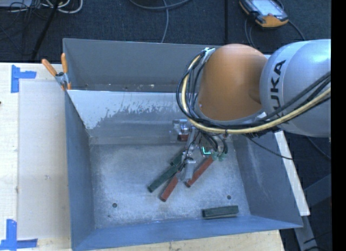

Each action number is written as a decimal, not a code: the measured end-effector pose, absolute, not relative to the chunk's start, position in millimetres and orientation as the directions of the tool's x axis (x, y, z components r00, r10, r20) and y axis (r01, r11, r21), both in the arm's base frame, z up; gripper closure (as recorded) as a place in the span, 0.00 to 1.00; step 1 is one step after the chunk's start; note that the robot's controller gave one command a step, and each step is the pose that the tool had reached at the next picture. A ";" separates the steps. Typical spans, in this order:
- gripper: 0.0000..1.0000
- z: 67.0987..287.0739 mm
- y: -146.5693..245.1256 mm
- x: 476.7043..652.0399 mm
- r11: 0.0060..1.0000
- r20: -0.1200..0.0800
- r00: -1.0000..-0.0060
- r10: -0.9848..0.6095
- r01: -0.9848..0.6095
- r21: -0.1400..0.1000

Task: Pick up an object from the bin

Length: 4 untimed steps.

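Note:
My gripper (pixel 188 164) is low over the middle of the bin floor, under the orange cover. It is right on top of a small bunch of long thin things that cross one another. A dark green stick (pixel 162 179) runs from it down to the left. Beside that lies a red-brown stick (pixel 169 189), and another red-brown stick (pixel 200 171) slants up to the right of the gripper. Whether any of them is gripped is hidden by the gripper's body.
A dark flat bar (pixel 220 211) lies alone near the bin's front wall, right of centre. The arm and its cables hang over the bin's back right part. The left half of the floor is bare grey metal.

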State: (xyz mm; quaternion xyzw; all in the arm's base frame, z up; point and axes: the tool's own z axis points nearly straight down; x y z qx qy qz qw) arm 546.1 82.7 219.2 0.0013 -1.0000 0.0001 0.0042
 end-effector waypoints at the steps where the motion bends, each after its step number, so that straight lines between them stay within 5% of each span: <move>1: 0.00 223.0 82.3 547.7 1.000 0.001 -1.000 0.000 0.000 0.000; 2: 0.00 173.5 77.4 536.6 0.998 -0.004 -0.998 -0.065 -0.065 0.000; 3: 0.00 103.8 76.8 573.8 0.945 -0.007 -0.945 -0.326 -0.326 -0.001; 4: 1.00 76.3 19.5 534.8 0.867 0.002 -0.867 -0.498 -0.498 0.001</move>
